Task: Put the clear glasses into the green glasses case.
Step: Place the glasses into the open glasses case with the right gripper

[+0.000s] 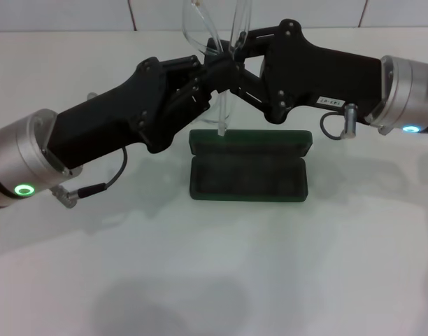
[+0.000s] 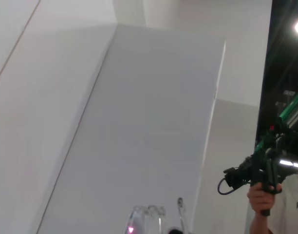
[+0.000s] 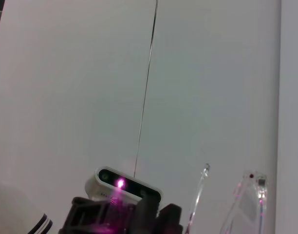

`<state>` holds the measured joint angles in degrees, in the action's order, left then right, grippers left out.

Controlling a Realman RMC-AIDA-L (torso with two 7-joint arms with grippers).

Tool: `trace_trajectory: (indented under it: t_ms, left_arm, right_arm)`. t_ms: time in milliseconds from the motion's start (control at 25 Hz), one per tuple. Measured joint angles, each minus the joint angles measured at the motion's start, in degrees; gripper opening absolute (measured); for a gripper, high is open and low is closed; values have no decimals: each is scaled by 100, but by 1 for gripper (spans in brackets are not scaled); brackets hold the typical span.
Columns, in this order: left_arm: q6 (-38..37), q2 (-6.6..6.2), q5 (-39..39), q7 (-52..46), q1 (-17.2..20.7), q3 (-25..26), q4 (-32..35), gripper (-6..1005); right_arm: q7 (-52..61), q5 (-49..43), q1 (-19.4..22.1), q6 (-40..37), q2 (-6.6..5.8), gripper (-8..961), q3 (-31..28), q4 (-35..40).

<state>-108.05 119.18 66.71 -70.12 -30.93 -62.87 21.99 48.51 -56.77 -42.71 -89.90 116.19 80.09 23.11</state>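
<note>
the clear glasses (image 1: 200, 31) hang in the air above the green glasses case (image 1: 249, 173), lens up (one thin arm pointing down). the case lies open mid-worktop, dark lining showing.

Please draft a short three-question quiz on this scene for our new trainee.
1. True or false: the green glasses case lies open on the table.
2. Where are the clear glasses? A) inside the case B) held up above the case C) flat on the table beside it
3. Which grippers meet at the glasses?

Key:
1. True; its dark lining shows.
2. B.
3. Both: the left gripper and the right gripper come together above the case.
</note>
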Motion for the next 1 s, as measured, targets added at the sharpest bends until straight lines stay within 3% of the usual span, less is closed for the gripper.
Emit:
trace_trajectory:
  t_ms: [1000]
  left_arm:
    - [174,34,-10,7,8,129,-65,103]
  right_arm:
    - [0,-1,-1,-53,0,136,87,0]
